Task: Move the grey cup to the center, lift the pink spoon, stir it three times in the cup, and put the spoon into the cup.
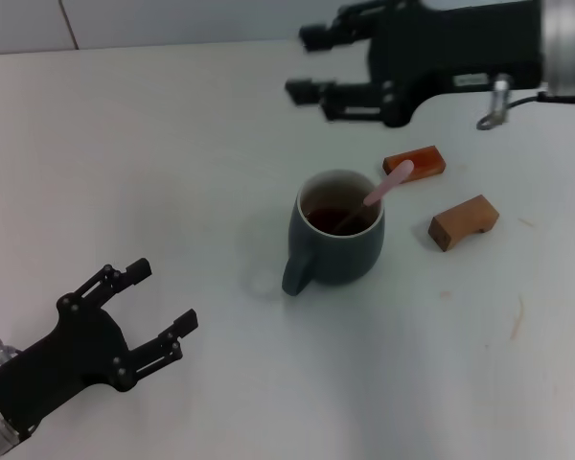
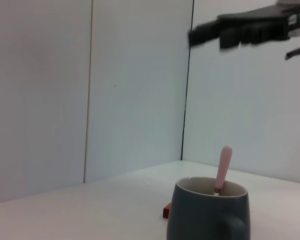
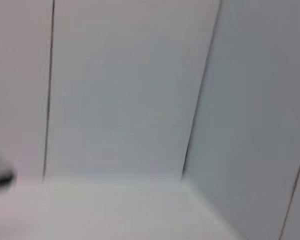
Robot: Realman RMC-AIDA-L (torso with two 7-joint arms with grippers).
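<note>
The grey cup (image 1: 337, 240) stands upright near the middle of the table, its handle toward me, dark liquid inside. The pink spoon (image 1: 386, 184) rests in the cup, its pink handle leaning out over the far right rim. In the left wrist view the cup (image 2: 206, 212) shows with the spoon handle (image 2: 223, 167) sticking up. My right gripper (image 1: 309, 65) is open and empty, raised beyond the cup at the far right. My left gripper (image 1: 163, 302) is open and empty near the table's front left, well apart from the cup.
Two brown wooden blocks lie right of the cup: one orange-brown (image 1: 414, 161) just behind the spoon handle, one tan (image 1: 463, 221) beside it. White walls stand behind the table. The right gripper shows high up in the left wrist view (image 2: 250, 27).
</note>
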